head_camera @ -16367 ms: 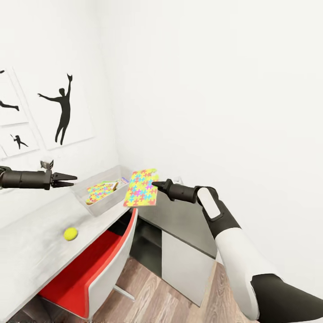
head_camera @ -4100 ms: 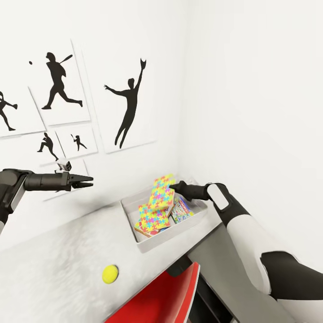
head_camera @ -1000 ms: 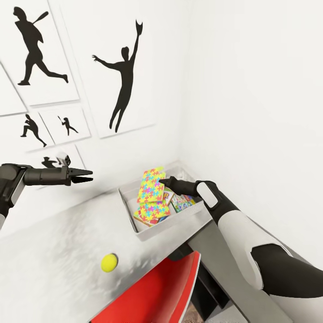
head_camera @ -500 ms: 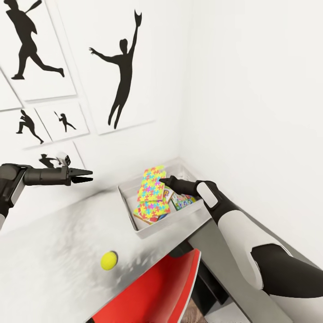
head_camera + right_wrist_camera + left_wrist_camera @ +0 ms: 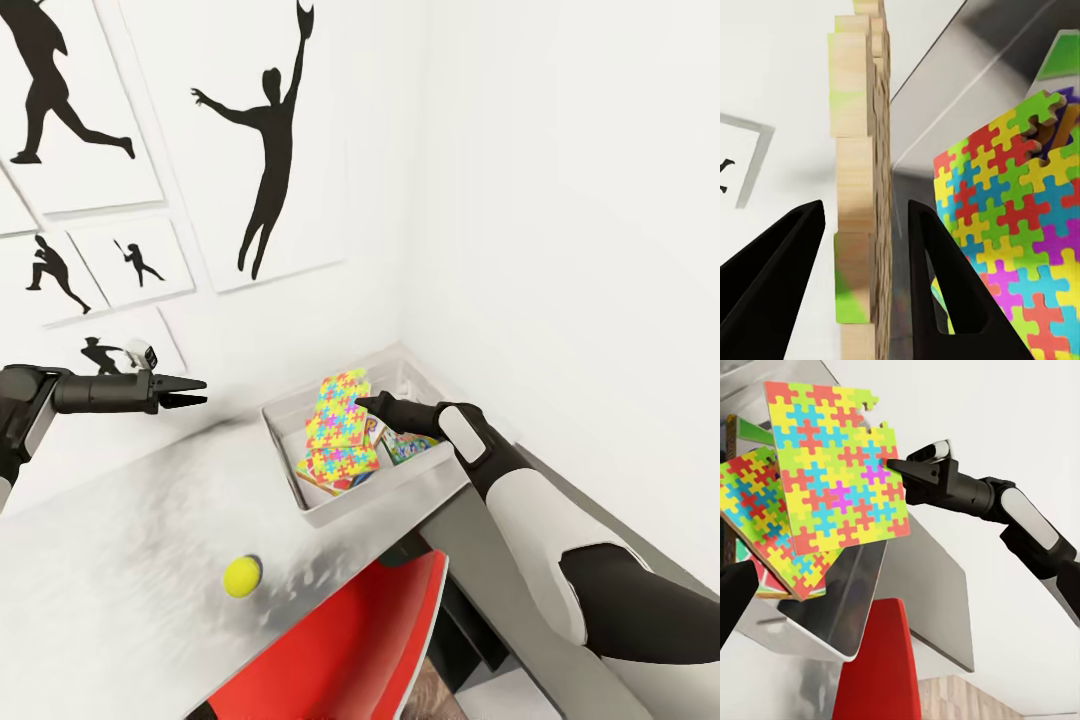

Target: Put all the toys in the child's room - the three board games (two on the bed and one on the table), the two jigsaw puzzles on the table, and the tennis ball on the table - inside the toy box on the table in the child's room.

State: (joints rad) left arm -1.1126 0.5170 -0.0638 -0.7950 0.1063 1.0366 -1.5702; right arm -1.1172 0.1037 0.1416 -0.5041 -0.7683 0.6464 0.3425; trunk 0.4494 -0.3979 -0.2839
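My right gripper [image 5: 362, 403] pinches a multicoloured jigsaw puzzle [image 5: 335, 413] upright over the grey toy box [image 5: 345, 506]; my left gripper [image 5: 196, 391] hangs released, well apart.

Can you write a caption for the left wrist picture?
Right hand holds a jigsaw puzzle over the toy box.

White walls [image 5: 560, 200], red chair [image 5: 340, 650]

A red chair [image 5: 340, 650] with a white shell sits tucked under the desk edge. Beside it stands a lower grey-topped cabinet [image 5: 520, 590], with a patch of wood-plank floor [image 5: 440, 695] showing between them.
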